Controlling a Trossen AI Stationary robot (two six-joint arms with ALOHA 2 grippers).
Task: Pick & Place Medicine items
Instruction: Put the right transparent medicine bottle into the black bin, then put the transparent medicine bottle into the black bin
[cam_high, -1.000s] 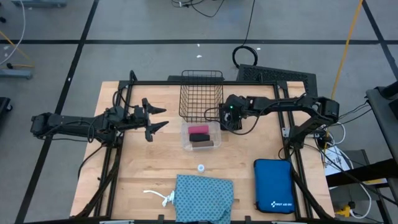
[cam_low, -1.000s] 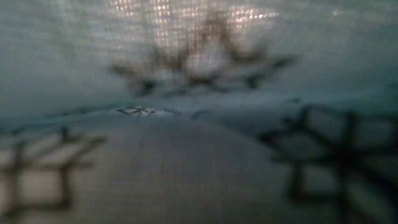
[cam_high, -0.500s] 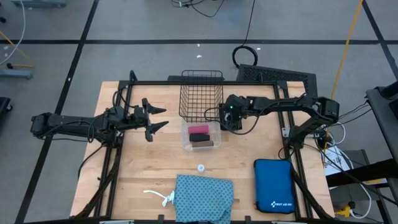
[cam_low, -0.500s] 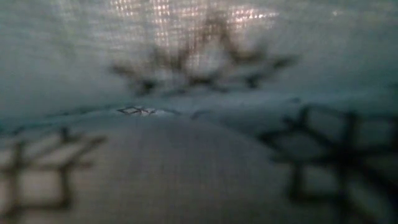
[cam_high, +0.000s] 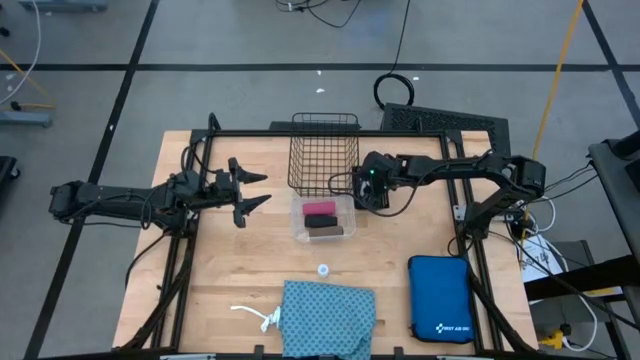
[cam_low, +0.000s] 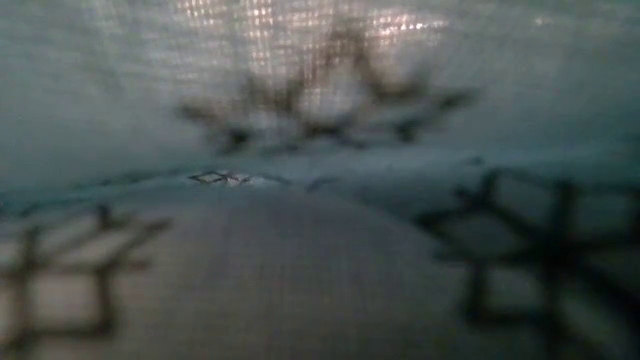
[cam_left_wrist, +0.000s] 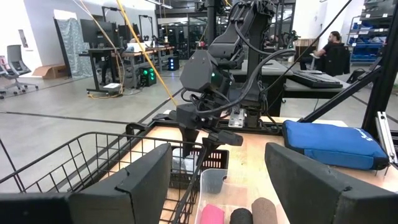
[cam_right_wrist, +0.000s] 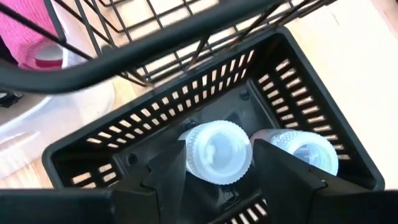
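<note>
Releasing a vial into the small black bin beside the wire basket, the right hand has its fingers slightly parted around it. Next, I judge, comes lifting clear and fetching the vial on the table. The left hand waits wide open.

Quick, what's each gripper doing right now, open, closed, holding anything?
Left gripper: open, holding nothing, waiting left of the wire basket.
Right gripper: fingers parted around a vial down in the small black slotted bin; whether they grip it cannot be told.

Grey floor, desks behind.
</note>
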